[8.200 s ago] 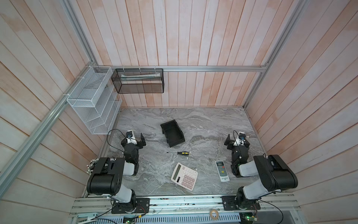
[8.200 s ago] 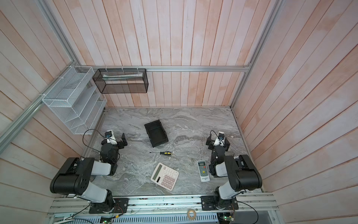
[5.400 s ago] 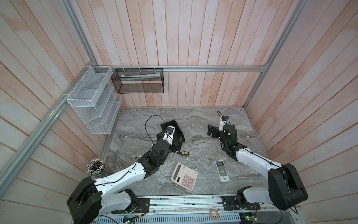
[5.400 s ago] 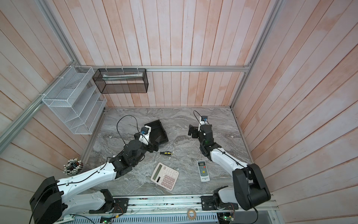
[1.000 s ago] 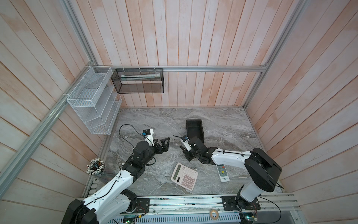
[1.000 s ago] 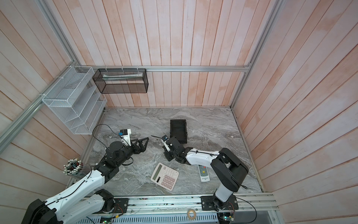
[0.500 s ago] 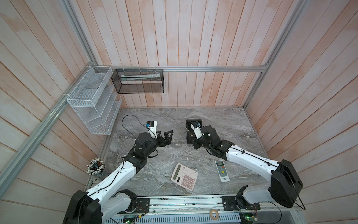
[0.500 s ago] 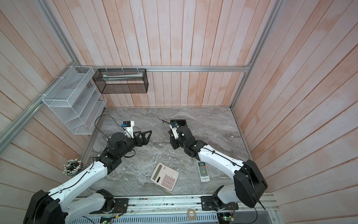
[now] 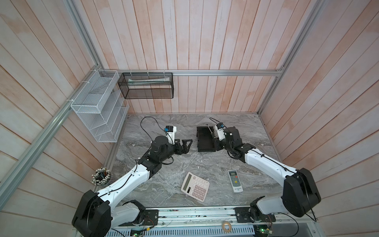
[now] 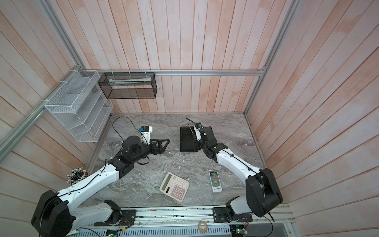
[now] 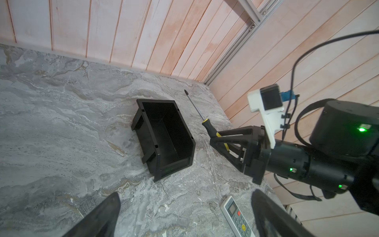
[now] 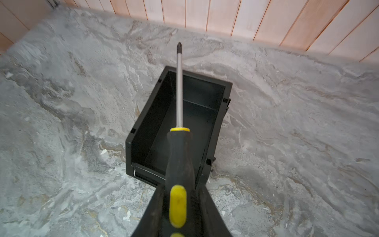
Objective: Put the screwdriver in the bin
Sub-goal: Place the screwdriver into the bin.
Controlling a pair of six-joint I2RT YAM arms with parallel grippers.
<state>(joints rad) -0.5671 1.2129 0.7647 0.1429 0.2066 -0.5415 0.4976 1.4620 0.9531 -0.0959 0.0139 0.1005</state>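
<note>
Clamping the small black-and-yellow-handled screwdriver (image 12: 179, 156), right claw (image 12: 180, 190) has it over the black plastic bin (image 12: 141, 127); left claw (image 9: 188, 145) sits spread apart at its 9 o'clock.

The right hand (image 10: 196, 142) holds the screwdriver (image 10: 191, 130) over the bin (image 10: 181, 140).

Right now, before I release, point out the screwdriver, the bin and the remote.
screwdriver (image 12: 180, 151): right wrist view, on the black handle.
bin (image 11: 180, 128): left wrist view, on an inner side wall.
remote (image 9: 235, 181): in a top view, on its button face.
</note>
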